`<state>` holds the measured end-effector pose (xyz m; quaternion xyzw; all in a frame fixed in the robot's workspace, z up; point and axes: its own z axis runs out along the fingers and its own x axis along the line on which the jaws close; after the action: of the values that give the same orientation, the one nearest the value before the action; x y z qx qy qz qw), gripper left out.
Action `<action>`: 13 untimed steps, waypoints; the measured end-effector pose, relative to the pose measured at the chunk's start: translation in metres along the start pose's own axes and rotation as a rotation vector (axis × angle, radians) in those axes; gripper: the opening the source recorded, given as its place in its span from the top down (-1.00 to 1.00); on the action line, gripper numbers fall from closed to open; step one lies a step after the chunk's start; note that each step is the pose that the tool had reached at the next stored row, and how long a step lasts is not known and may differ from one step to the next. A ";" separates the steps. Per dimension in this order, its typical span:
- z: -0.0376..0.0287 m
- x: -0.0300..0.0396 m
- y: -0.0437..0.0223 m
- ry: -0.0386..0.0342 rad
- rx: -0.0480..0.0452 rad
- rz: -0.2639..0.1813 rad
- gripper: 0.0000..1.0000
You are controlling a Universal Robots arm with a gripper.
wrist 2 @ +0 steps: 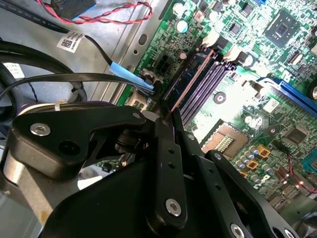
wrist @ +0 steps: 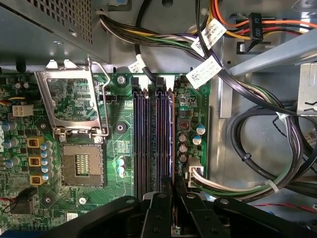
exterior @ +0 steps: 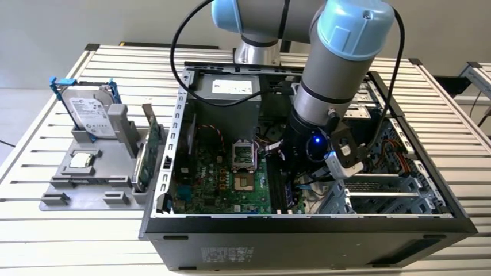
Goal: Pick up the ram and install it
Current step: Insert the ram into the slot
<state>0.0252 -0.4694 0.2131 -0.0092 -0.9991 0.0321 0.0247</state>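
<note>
In the exterior view the grey and light-blue robot arm (exterior: pixel 337 75) reaches down into the open black computer case (exterior: pixel 307 230), which lies on the slatted metal bench (exterior: pixel 46 230). The black end effector (exterior: pixel 295 172) is low over the green motherboard (exterior: pixel 222 184), near the memory slots. On the exterior view's left a grey holder (exterior: pixel 84 178) stands on the bench with a silver hard drive in a blue frame (exterior: pixel 88 109) and a green expansion card (exterior: pixel 149 149) standing upright in it.

The wrist views show what the exterior view hides. In the second wrist view the black fingers (wrist 2: pixel 166 163) are clenched on the ram (wrist 2: pixel 190 82) — a long, thin, dark circuit-board stick seen edge-on, lined up with the row of dark purple memory slots (wrist 2: pixel 208 84). Whether it is already seated in a slot I cannot tell.

In the first wrist view the end effector (wrist: pixel 173 203) sits at the end of the slots (wrist: pixel 141 139), and the ram (wrist: pixel 171 134) stands over the slot farthest from the open silver processor socket frame (wrist: pixel 74 104) — beside bundled cables (wrist: pixel 257 144).
</note>
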 end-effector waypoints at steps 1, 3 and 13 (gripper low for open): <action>0.0000 0.0000 0.0000 0.0000 0.0003 0.000 1.00; 0.0000 0.0000 -0.0001 -0.0001 0.0008 0.000 1.00; 0.0000 0.0000 -0.0001 -0.0001 0.0044 0.000 1.00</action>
<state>0.0252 -0.4695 0.2131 -0.0093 -0.9991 0.0343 0.0247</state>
